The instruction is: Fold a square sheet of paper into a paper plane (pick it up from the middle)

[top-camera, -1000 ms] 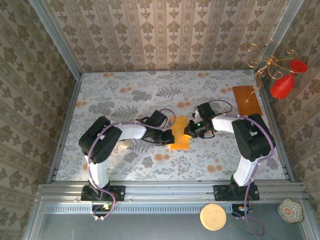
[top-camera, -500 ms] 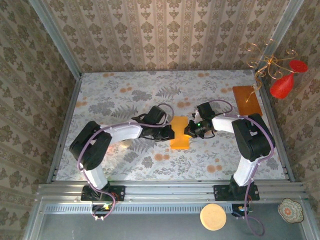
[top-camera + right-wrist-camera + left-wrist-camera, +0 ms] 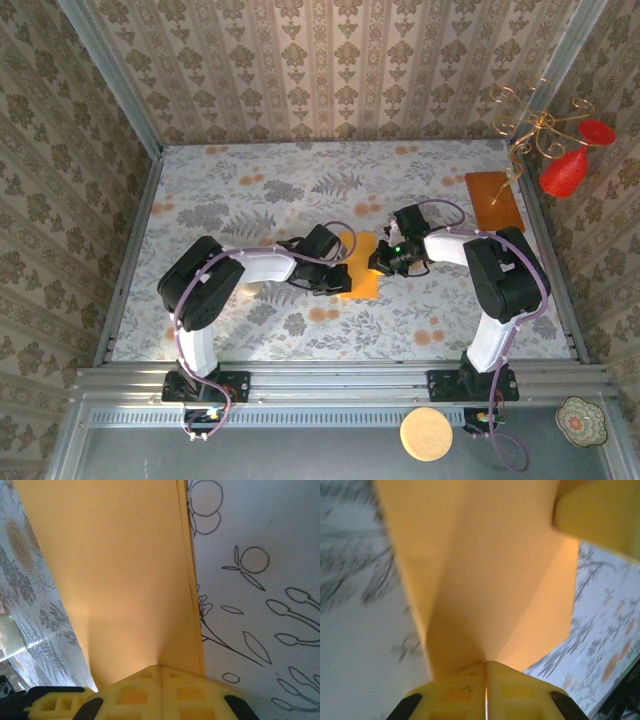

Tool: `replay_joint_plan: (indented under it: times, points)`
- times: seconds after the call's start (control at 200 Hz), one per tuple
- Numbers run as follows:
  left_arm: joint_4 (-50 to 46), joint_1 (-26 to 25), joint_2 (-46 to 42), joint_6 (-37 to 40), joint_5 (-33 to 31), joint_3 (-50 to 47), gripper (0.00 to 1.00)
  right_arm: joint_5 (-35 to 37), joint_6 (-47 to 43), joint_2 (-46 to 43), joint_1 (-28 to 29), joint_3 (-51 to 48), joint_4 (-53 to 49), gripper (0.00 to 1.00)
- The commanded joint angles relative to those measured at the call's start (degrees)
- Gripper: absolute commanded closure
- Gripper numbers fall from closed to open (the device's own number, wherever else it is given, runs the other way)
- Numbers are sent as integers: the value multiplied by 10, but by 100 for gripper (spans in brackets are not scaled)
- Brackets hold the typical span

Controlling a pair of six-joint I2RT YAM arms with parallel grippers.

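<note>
The sheet of paper [image 3: 362, 272] lies mid-table [image 3: 250, 170], partly folded, its long axis running near to far. The left gripper [image 3: 341, 277] pinches its left edge, jaws pressed tight on it. The right gripper [image 3: 381, 260] pinches the right edge likewise. Paper sits between them, the left gripper a little closer to the table's near edge.

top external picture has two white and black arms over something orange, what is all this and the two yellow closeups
Those are two robot arms bolted at the near edge of a floral-covered table. That picture comes from a fixed camera above and behind them; each close-up comes from a camera on one wrist, looking past its yellow fingers. The left gripper and right gripper are shut on a thin bright orange-yellow paper sheet, already creased, from opposite sides. A darker brown-orange stiff board lies far right.
</note>
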Motion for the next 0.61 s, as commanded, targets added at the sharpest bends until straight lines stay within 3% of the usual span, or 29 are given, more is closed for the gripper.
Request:
replay_joint_plan:
  times: [0.0,0.19,0.32,0.48,0.6]
  points:
    - [-100,-5,-34,19,-28,-62,89,167,3,50,-16,-33,-66,93]
    - [-108,-7,-106,26,-57,-83,89,157,3,32,-15,-28,-61,93]
    - [-91,2,-155,26,-90,-71,89,112,3,-3,-12,-14,-48,92]
    - [-24,26,-169,2,-95,-58,84,63,8,-71,-9,19,-35,81]
    - [7,28,-145,0,-82,-22,76,72,21,-129,-10,8,-20,73]
